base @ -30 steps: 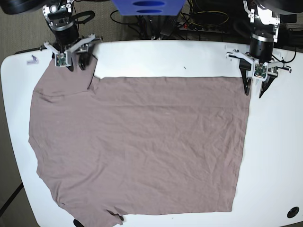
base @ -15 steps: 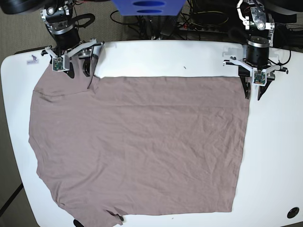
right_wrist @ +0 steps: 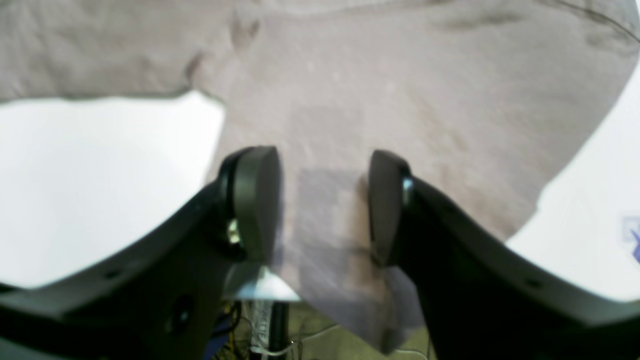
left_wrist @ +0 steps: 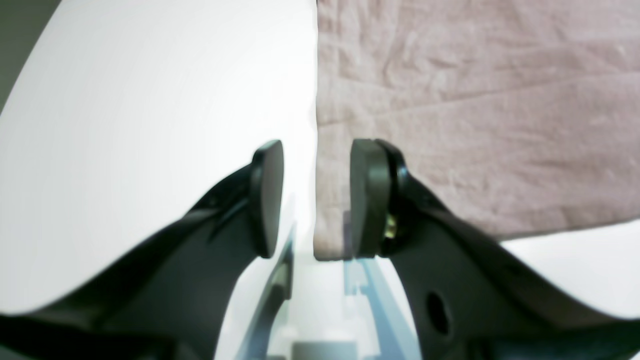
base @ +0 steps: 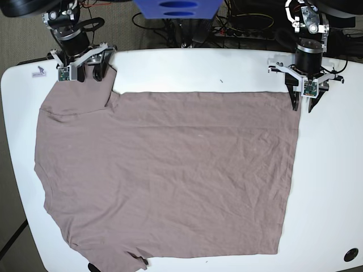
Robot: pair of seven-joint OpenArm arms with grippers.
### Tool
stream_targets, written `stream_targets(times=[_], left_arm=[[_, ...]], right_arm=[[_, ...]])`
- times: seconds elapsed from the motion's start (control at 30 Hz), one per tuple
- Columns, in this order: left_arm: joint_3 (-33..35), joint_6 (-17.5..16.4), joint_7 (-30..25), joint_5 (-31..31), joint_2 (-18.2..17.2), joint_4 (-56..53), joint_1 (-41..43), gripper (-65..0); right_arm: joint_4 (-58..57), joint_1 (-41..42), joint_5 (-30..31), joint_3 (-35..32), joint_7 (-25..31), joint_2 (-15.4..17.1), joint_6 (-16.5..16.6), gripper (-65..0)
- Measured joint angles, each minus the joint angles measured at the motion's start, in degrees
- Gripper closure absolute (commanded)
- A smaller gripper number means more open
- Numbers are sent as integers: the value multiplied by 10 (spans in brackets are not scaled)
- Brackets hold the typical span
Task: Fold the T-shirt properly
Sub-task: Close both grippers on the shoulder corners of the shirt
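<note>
**Mauve T-shirt lying flat, both grippers poised at its far corners**

The T-shirt (base: 164, 175) is lying spread across the white table (base: 334, 187), and it is covering most of the surface. It is showing as a plain dusty mauve sheet of thin cotton, laced with fine creases running diagonally over the body. Its far edge and the edge on the base view's right are looking straight and crisp; on that view's left the cloth is curving outward. One sleeve is reaching up to the table's far left corner, and a small rumpled flap is sitting at the near edge.

The left gripper (left_wrist: 312, 197) is hanging over the far corner on the base view's right, jaws parted, one pad (left_wrist: 367, 195) over the fabric and the other over bare table, with the shirt's straight edge running between them. Nothing is being pinched there.

The right gripper (right_wrist: 322, 205) is sitting at the sleeve, jaws also apart, with mauve cloth filling the gap between the pads and draping past the table's edge. Whether those pads are actually touching the fabric, I cannot tell.
</note>
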Motion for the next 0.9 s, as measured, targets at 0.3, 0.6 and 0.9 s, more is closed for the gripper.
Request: stream_targets(times=[0.3, 0.6, 0.9], left_arm=[[-1, 0, -1, -38, -3, -19, -5, -283], [-11, 0, -5, -56, -8, -28, -5, -253], [-7, 0, 5, -33, -3, -27, -2, -244]], right_arm=[[16, 0, -11, 0, -5, -2, 39, -286], [16, -8, -19, -4, 5, -1, 19, -291], [9, -6, -24, -14, 9, -2, -5, -294]])
